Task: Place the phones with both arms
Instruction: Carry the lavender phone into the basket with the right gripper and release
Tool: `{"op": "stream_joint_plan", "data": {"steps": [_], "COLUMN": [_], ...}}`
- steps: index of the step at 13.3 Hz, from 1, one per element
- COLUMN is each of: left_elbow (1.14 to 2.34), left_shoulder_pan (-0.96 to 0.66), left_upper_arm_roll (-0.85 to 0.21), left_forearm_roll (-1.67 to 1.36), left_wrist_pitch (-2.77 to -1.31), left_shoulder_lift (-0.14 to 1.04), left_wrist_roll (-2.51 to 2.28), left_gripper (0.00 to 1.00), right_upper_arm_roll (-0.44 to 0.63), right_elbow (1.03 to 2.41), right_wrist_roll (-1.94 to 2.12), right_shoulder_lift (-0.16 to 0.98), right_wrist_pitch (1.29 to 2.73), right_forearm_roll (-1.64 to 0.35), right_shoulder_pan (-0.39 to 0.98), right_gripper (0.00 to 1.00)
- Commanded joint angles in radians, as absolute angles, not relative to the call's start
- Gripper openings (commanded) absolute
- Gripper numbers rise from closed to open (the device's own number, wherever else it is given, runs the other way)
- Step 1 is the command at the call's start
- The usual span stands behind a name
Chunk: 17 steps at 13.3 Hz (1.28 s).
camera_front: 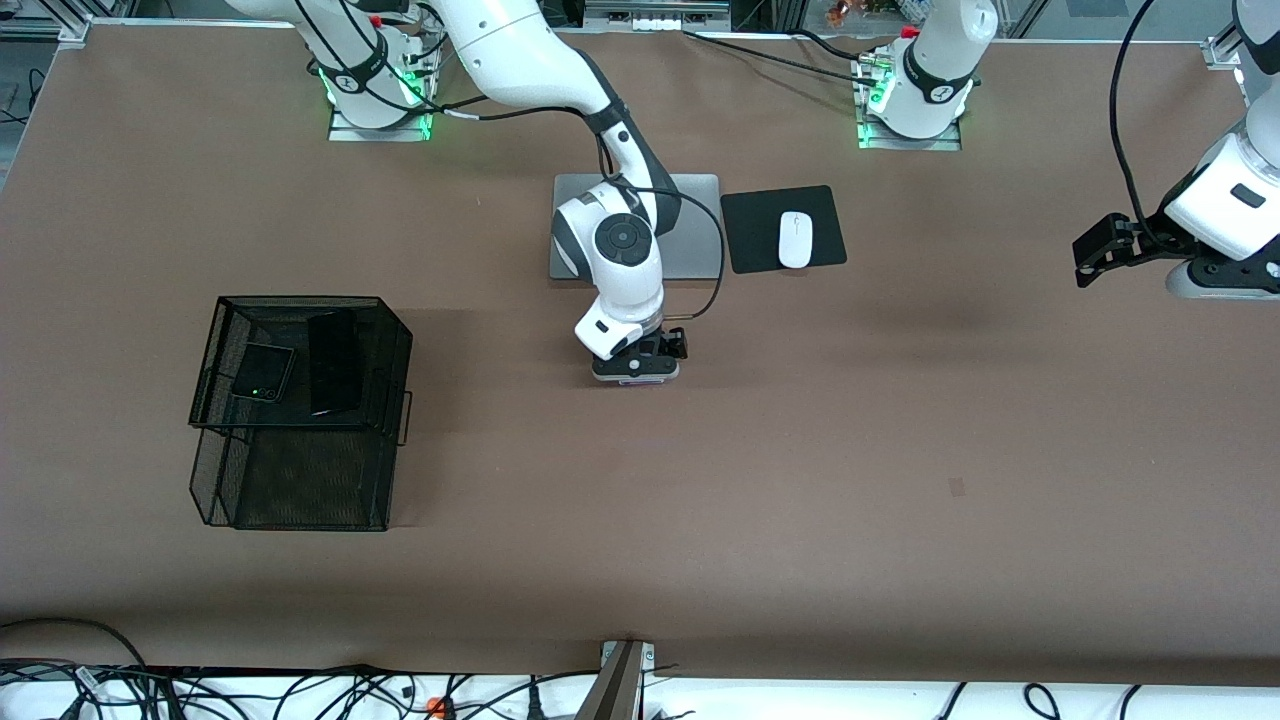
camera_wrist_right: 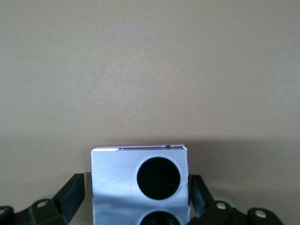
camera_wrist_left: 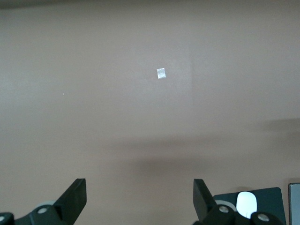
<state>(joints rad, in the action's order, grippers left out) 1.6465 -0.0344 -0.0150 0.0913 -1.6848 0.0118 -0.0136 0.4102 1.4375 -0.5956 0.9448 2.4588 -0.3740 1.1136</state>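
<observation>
Right end effector [camera_front: 636,372] straddles the lavender phone [camera_wrist_right: 140,185], fingers open, laptop [camera_front: 700,200] and mouse [camera_front: 795,239] nearby.

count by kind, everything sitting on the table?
Phones: 3 - small black phone and long black phone in the basket, lavender phone between the right gripper fingers
Basket: 1
Laptop: 1
Mouse: 1
Mouse pad: 1
Total: 7
</observation>
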Motion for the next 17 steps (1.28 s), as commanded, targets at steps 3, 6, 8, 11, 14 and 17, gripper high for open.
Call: {"op": "stream_joint_plan", "data": {"steps": [3, 6, 8, 11, 14, 17], "left_elbow": [1.612, 1.612, 1.611, 1.583, 1.585, 1.572], "left_shoulder_pan": [-0.037, -0.029, -0.026, -0.028, -0.026, -0.028], "left_upper_arm_roll": [-0.011, -0.011, -0.009, -0.006, -0.009, -0.009], "left_forearm_roll": [0.08, 0.08, 0.077, 0.074, 0.074, 0.074], "left_wrist_pitch": [-1.66, -1.66, -1.672, -1.675, -1.674, -1.675], "left_shoulder_lift": [0.026, 0.026, 0.028, 0.048, 0.049, 0.057], "left_wrist_roll": [0.008, 0.009, 0.009, 0.009, 0.009, 0.009], "left_gripper": [1.0, 1.0, 1.0, 1.0, 1.0, 1.0], "right_upper_arm_roll": [0.4, 0.413, 0.448, 0.529, 0.6, 0.606], "right_elbow": [1.414, 1.411, 1.384, 1.274, 1.259, 1.259], "right_wrist_roll": [-0.581, -0.583, -0.583, -0.58, -0.429, -0.264], "right_shoulder_lift": [0.943, 0.887, 0.823, 0.761, 0.694, 0.654], "right_wrist_pitch": [2.459, 2.4, 2.254, 1.97, 1.795, 1.727], "right_forearm_roll": [-0.356, -0.364, -0.364, -0.364, -0.367, -0.364], "right_shoulder_pan": [1.101, 1.095, 1.092, 1.077, 1.025, 0.896], "right_gripper": [0.0, 0.0, 0.0, 0.0, 0.0, 0.0]}}
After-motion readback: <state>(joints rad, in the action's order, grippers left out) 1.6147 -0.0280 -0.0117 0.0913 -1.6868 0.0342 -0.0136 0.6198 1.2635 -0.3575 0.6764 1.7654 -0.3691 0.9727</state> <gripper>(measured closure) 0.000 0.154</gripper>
